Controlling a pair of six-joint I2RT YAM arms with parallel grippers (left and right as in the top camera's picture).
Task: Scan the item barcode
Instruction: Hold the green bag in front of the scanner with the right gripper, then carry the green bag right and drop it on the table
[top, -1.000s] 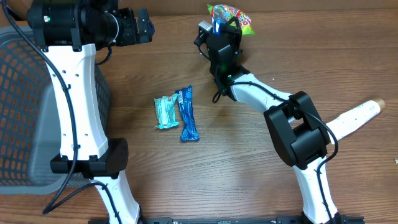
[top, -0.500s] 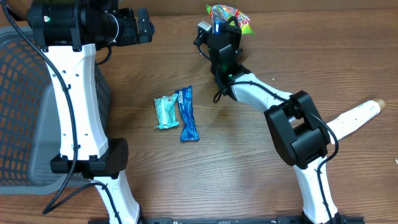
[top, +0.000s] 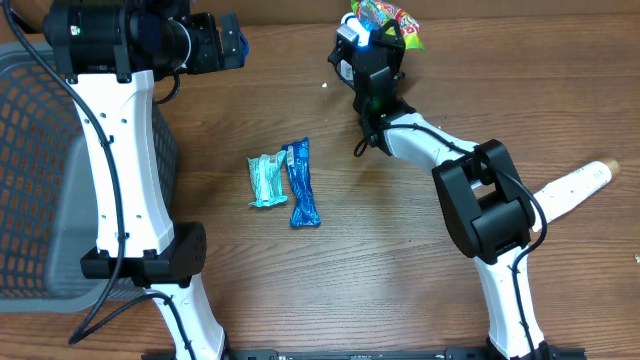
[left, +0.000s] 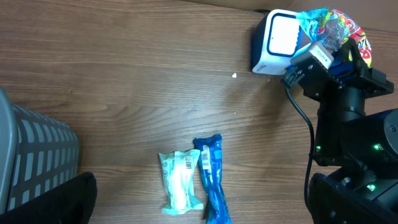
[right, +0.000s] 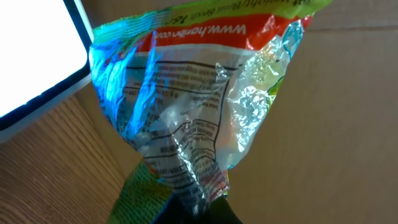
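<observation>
Right end effector (right: 198, 213) clenched on bag's (top: 388, 14) crimped end at tabletop's far edge. Bag's long axis runs straight out from fingers, beside lit scanner (left: 277, 38). Barcode unreadable, bag top cut off. Left end effector (top: 232, 40) released.

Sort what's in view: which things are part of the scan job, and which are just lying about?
In the job:
- candy bag, held in right claw
- scanner

Lying about:
- teal packet
- blue packet
- basket
</observation>
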